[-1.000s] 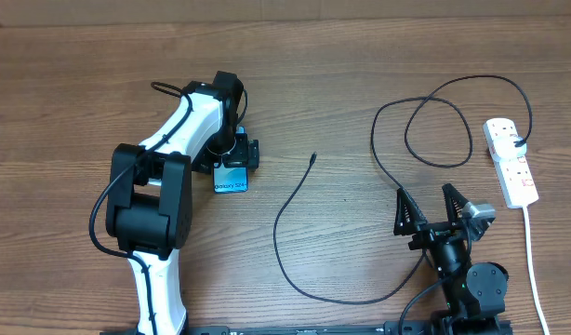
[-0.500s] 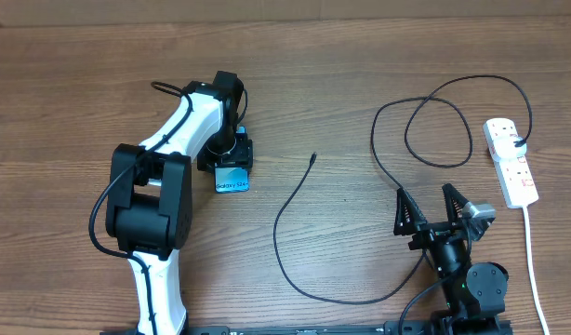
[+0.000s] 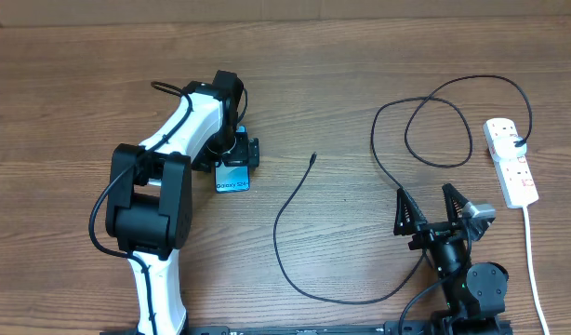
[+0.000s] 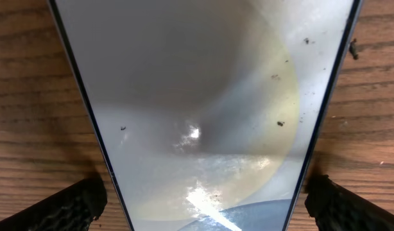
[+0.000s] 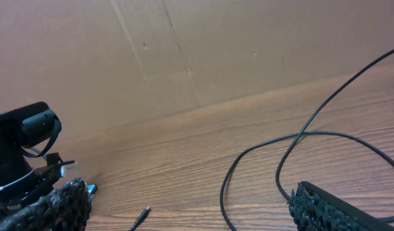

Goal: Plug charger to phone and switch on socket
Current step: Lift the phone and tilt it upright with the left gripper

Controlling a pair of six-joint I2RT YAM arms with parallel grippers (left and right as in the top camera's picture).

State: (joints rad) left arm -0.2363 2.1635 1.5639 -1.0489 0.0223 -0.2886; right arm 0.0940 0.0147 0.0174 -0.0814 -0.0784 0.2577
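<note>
The phone [image 3: 232,178] lies flat on the table with its lit blue-white screen up, and it fills the left wrist view [image 4: 203,109]. My left gripper [image 3: 235,154] is open and set down over the phone's far end, with one finger [image 4: 75,205] on each side and a thin strip of wood between them and the phone's edges. The charger's black cable [image 3: 278,223] curves across the table, and its small plug [image 3: 312,158] lies free to the right of the phone, also seen in the right wrist view [image 5: 142,217]. The socket [image 3: 511,160] lies at the far right. My right gripper [image 3: 434,200] is open, empty and raised.
The black cable loops [image 3: 434,121] between the gripper and the socket. A white cord [image 3: 532,261] runs from the socket toward the front edge. A cardboard wall [image 5: 184,51] stands behind the table. My left arm [image 3: 165,186] lies over the left side.
My left gripper has shifted slightly over the phone's far end, and the phone has barely moved. The right arm and the cable are unchanged.
</note>
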